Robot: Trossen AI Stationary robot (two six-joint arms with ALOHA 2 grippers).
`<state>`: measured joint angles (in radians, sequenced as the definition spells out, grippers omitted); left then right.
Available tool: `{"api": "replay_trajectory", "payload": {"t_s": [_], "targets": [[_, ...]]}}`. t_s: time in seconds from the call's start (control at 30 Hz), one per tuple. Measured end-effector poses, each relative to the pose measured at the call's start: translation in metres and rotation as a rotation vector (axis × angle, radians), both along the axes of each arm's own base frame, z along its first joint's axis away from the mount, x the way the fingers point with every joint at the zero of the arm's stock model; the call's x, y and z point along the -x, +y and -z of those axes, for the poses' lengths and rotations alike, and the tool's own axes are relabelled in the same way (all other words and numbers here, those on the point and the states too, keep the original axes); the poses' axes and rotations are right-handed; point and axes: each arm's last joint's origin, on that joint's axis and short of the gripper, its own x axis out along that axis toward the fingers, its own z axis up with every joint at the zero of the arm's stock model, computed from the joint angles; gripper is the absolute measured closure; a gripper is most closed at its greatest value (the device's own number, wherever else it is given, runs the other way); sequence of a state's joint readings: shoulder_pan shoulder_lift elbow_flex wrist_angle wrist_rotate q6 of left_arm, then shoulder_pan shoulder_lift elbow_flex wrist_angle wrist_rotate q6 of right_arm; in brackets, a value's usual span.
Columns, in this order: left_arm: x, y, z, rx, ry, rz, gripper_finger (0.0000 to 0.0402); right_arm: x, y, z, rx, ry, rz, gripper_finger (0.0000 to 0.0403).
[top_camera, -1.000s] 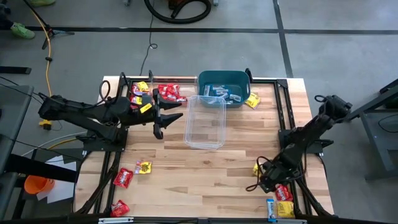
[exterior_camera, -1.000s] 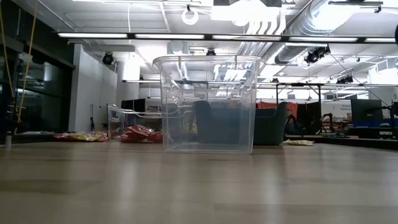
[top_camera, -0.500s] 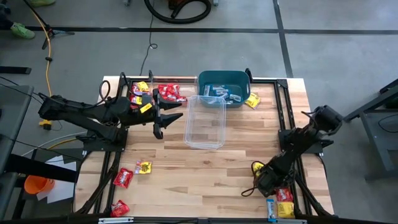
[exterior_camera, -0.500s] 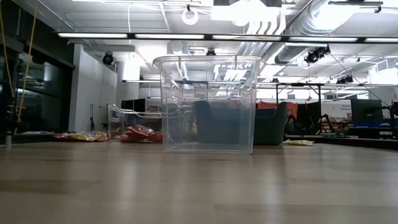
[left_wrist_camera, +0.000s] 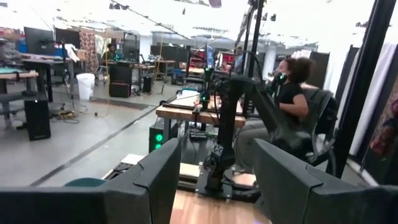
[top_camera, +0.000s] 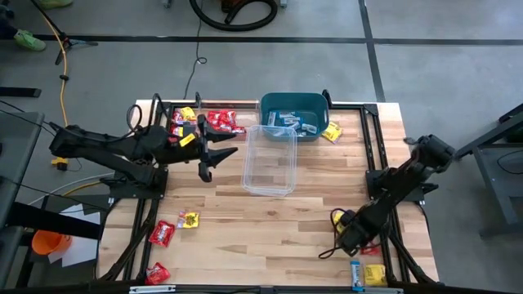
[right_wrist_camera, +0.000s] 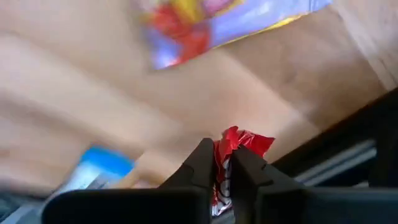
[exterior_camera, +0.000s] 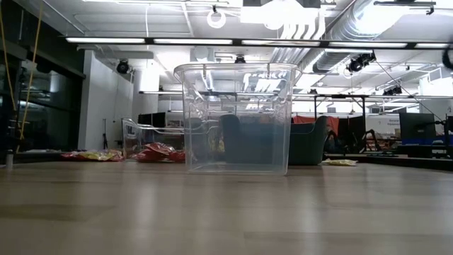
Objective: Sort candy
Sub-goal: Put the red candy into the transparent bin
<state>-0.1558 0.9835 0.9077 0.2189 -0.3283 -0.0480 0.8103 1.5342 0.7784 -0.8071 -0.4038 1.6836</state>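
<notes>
Candy lies in groups: red and yellow packets (top_camera: 204, 121) at the far left, one yellow packet (top_camera: 331, 131) beside the teal bin (top_camera: 292, 104), a few (top_camera: 163, 233) at the near left, and yellow (top_camera: 374, 273) and light blue (top_camera: 356, 273) ones at the near right. My right gripper (top_camera: 347, 239) is low over the near right corner, shut on a red candy packet (right_wrist_camera: 239, 144). My left gripper (top_camera: 219, 161) hovers open just left of the clear tub (top_camera: 270, 159), with nothing between its fingers (left_wrist_camera: 155, 180). My right gripper pinches the red candy packet between its two fingertips (right_wrist_camera: 202, 163). A crumpled end of the packet (right_wrist_camera: 244, 142) sticks out past the fingers. The fingers slant down toward the table's near right corner. I cannot tell whether the packet is clear of the wood.
The clear tub stands upright mid-table, with the teal bin holding light blue packets right behind it. Black frame rails (top_camera: 369, 147) run along the table's edges. A seated person (left_wrist_camera: 289, 93) shows in the room beyond. Bare wood (top_camera: 270, 229) lies near the front.
My right gripper has shut on the red candy packet at the near right corner. That packet is still beside the yellow one. The right arm's elbow has swung a little over the table's right edge.
</notes>
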Motion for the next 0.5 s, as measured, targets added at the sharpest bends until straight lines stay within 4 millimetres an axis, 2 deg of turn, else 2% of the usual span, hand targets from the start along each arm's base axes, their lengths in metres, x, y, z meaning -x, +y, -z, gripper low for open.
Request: {"api": "replay_trajectory", "payload": {"t_s": [0.13,0.3,0.4,0.5], "targets": [[0.008,0.002,-0.005,-0.037,-0.014,-0.040,0.0216,-0.007,-0.005,-0.043,0.052,-0.140,-0.062,0.0367],[0.018,0.007,-0.010,-0.054,-0.020,-0.148,0.0216,-0.030,-0.011,-0.096,0.046,-0.606,-0.234,0.0395],[0.023,0.008,-0.012,-0.045,-0.030,-0.183,0.0216,-0.048,-0.020,-0.111,0.082,-0.827,-0.321,0.0391],[0.024,0.009,-0.013,-0.043,-0.032,-0.191,0.0216,-0.072,-0.033,-0.111,0.114,-0.978,-0.389,0.0386]]}}
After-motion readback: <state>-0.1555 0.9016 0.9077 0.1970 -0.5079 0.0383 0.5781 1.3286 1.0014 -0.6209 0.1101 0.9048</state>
